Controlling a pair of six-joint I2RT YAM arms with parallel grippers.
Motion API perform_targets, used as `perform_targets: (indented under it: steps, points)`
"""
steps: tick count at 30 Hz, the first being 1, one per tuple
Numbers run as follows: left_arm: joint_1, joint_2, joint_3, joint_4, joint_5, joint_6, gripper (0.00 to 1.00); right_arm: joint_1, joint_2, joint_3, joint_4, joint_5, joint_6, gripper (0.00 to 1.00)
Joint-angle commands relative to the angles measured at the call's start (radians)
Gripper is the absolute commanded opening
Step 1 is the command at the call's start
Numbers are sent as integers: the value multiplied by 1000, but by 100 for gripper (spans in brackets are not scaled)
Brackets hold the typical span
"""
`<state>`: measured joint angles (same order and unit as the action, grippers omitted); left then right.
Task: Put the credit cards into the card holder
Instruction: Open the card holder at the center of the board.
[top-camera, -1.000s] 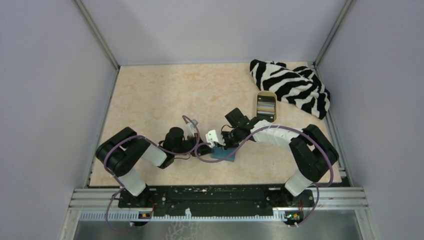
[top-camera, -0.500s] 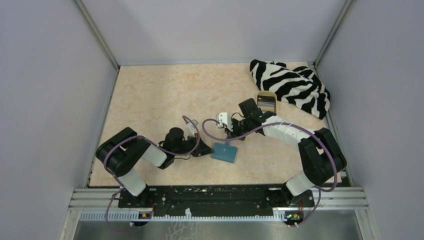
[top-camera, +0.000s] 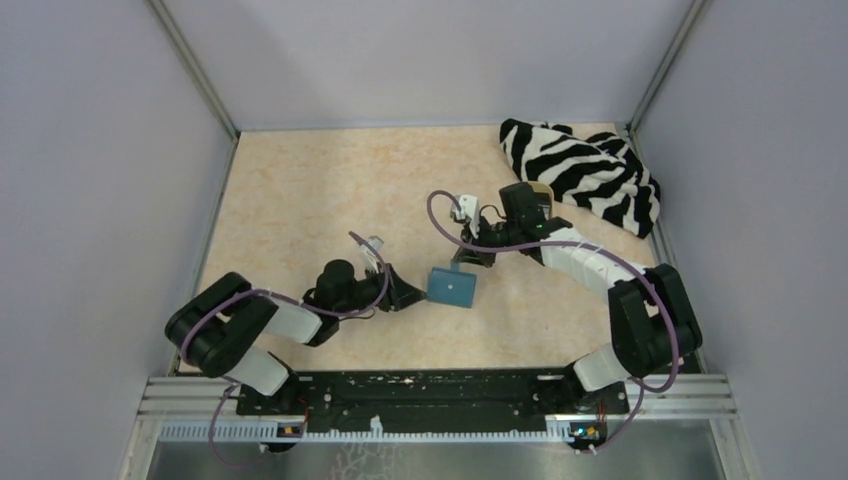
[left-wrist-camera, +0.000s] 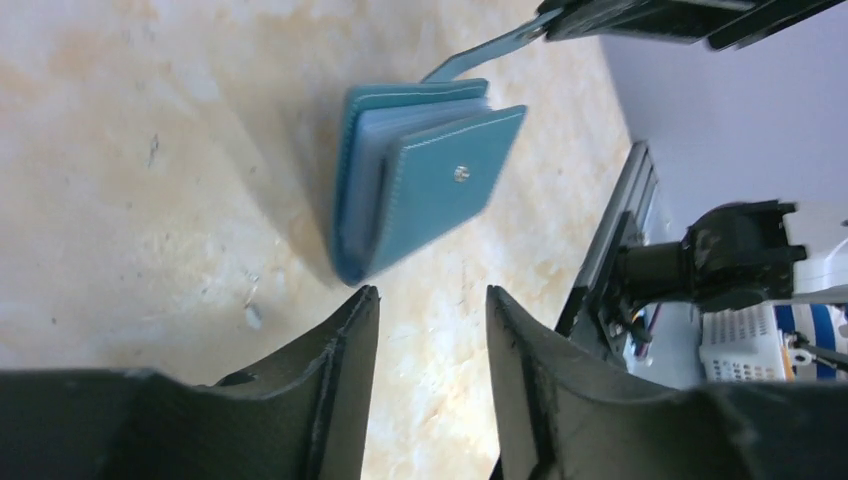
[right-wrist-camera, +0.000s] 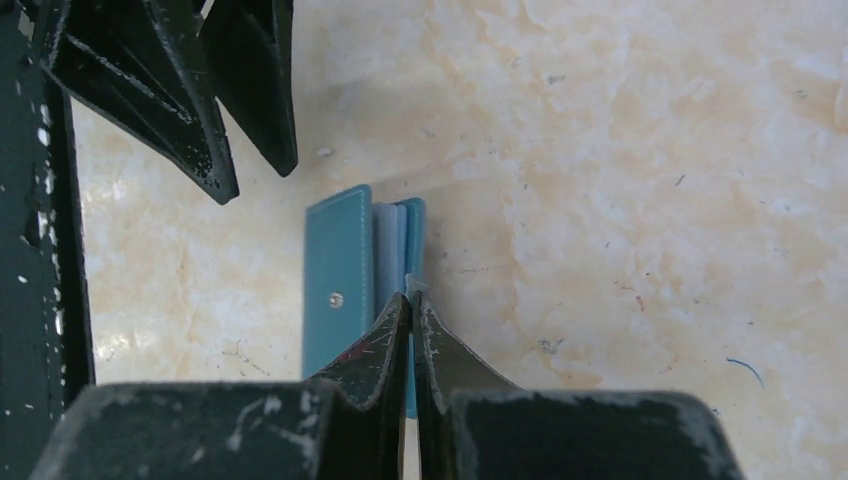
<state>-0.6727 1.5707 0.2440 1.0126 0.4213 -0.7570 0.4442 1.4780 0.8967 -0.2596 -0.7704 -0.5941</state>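
Right hand (right-wrist-camera: 412, 305) is clamped shut on a thin edge of the card holder (left-wrist-camera: 420, 170). In your left wrist view a teal flap runs from the holder up into its tips. Left hand (left-wrist-camera: 430, 300) is released, jaws apart with nothing between them. Its tips sit just beside the holder's near end, not touching.

Room: the holder is mid-counter (top-camera: 330, 190), between the two hands. Open surface runs from it toward the left and far walls. The zebra cloth (top-camera: 580, 170) is bunched in the far right corner, well apart. The tan tray (top-camera: 537, 187) just in front of the cloth is mostly hidden behind your right arm. The arms' base rail (top-camera: 430, 385) bounds the near side.

Look: teal-blue, stitched edges, with a small metal snap stud on the outer cover. The covers are fanned partly open, with pale sleeves showing between them. It looks tipped up off the counter on the right-hand side, with a shadow under it.

Heading: from the right wrist, the long axis runs in line with that hand's fingers. The studded cover is to the left of the fingers. From the left wrist, the covers converge at the end nearest the left tips and spread toward the right hand.
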Motion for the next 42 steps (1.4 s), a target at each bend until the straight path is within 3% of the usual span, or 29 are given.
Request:
perform_targets:
  steps: [1,6,10,11,17,24,26,34,42]
  points:
    - [-7,-119,-30,33,-103,26,54,-40,-65,-10,112,-116,112,0]
    - [-7,-273,-87,-6,-199,31,68,-75,-86,-17,170,-148,234,0]
    - [-7,-315,-120,21,-233,-23,97,-81,-92,-12,184,-184,281,0]
    - [-7,-308,-134,57,-232,-42,98,-81,-91,-11,185,-190,288,0]
    - [-7,-252,-138,107,-156,-97,96,-85,-89,-12,185,-173,303,0]
    - [-16,-231,-72,-55,-106,-2,64,-88,-91,-4,177,-154,309,0]
    - [-26,-222,-58,-76,-102,10,60,-88,-92,-2,176,-141,309,0]
    - [-46,-171,9,-81,-100,89,59,-93,-101,-10,183,-73,299,0]
    - [-45,-165,81,10,-93,401,68,-94,-105,-23,197,-78,287,0]
